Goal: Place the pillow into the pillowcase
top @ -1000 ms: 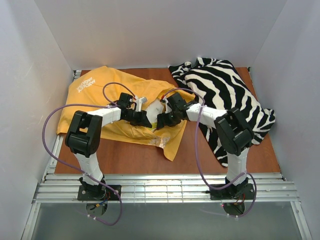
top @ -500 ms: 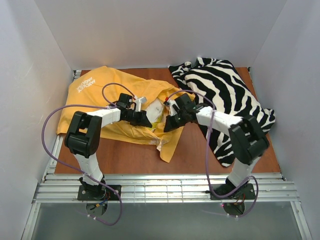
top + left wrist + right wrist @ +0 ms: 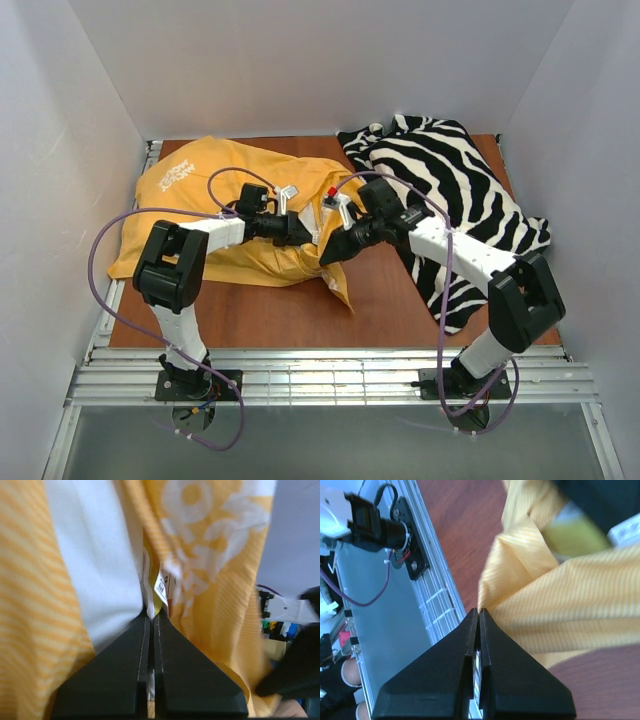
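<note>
The orange-yellow pillowcase (image 3: 200, 200) lies bulging on the left half of the table. My left gripper (image 3: 303, 233) reaches into its open right end. In the left wrist view that gripper (image 3: 151, 612) is shut on the edge of the white pillow (image 3: 95, 555), where a yellow-green band and a small label show. Pillowcase cloth with white prints (image 3: 220, 580) hangs to its right. In the top view the pillow is almost wholly hidden inside the case. My right gripper (image 3: 328, 258) (image 3: 478, 610) is shut on the pillowcase's hem (image 3: 570, 590), just right of the left gripper.
A black-and-white zebra-striped cloth (image 3: 450, 180) is heaped along the right side, under the right arm. Brown table (image 3: 380, 300) shows between the two cloths. White walls close in the sides and back. A metal rail (image 3: 330, 375) runs along the near edge.
My right gripper has shut on the pillowcase hem, and its arm has swung out to the right. The pillowcase's lower flap has drawn in. My left gripper stayed shut and shifted slightly toward the back.
</note>
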